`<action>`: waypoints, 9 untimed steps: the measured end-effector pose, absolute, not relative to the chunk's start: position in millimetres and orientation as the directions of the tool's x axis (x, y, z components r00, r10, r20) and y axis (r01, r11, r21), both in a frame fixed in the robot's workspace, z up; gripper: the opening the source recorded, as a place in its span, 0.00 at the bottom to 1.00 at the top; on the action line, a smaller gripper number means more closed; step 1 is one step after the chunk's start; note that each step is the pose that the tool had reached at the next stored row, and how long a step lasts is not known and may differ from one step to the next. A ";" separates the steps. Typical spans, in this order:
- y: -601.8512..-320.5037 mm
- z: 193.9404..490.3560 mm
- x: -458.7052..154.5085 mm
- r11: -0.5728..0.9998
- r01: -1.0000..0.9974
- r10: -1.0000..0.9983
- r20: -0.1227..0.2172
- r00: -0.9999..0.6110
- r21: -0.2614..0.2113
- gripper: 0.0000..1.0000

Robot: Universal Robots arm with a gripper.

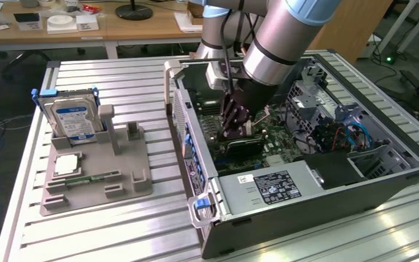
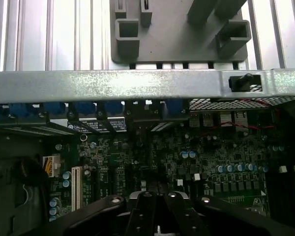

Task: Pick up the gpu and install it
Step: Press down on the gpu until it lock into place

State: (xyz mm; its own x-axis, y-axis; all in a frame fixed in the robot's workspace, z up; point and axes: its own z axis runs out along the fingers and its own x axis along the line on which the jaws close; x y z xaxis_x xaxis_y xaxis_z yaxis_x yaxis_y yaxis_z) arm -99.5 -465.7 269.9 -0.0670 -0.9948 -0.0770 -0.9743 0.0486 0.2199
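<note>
With its fingers together, the gripper [image 1: 233,126] presses on the gpu [image 1: 240,145] directly beneath, likely seating it in the motherboard [image 2: 206,157].

Bright glare on slatted table [image 1: 384,224] beside computer case [image 1: 326,207]; case interior dim, shadowed, softly blurred in wrist view.

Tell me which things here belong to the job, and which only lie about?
Job:
gpu, down on the motherboard
gripper, shut, at the gpu
computer case

Lying about:
hard drive in the grey holder
RAM stick
</note>
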 end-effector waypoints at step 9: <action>-465.5 260.5 -99.6 0.050 -0.974 -0.995 -0.072 -0.067 0.220 0.11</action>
